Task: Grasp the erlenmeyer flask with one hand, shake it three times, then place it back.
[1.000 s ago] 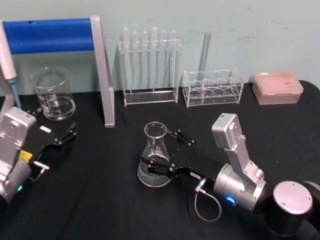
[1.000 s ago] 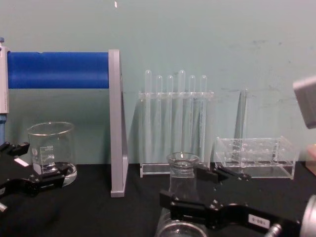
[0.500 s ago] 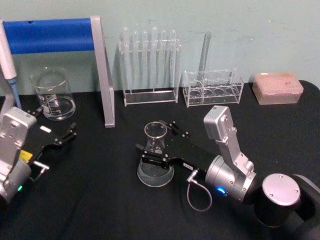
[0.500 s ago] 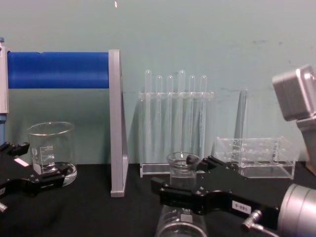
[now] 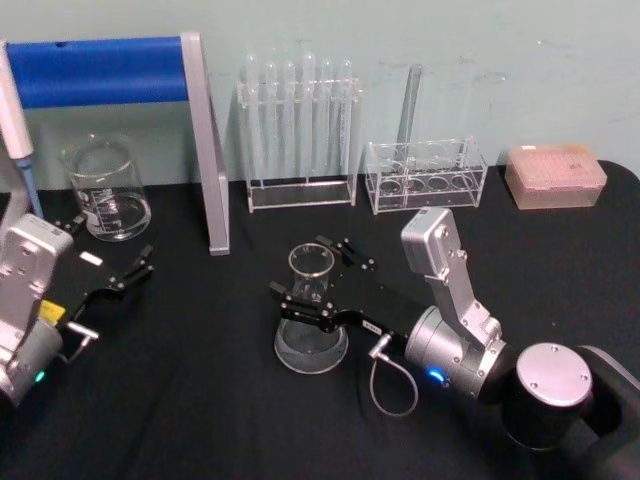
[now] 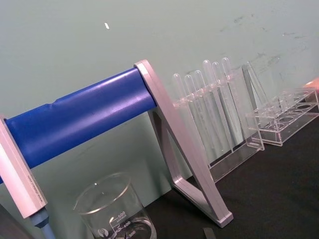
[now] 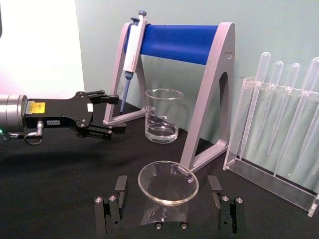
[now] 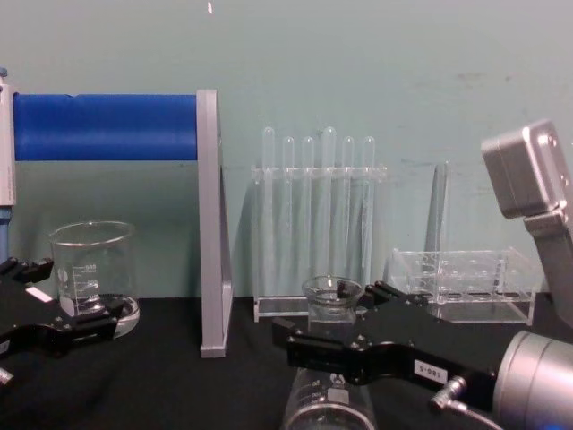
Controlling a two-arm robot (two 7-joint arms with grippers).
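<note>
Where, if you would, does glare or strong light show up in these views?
Right wrist view: a washed-out bright patch sits on the wall behind the left gripper; the rim of the erlenmeyer flask catches a thin highlight between the open fingers of the right gripper. Head view: the right arm's round grey cap shines, while the black table shows no glare.

You get soft, even light: faint shadows on the wall [image 8: 412,107], matte black table [image 5: 200,400] eats detail, small glints on the test tubes [image 5: 300,110].
</note>
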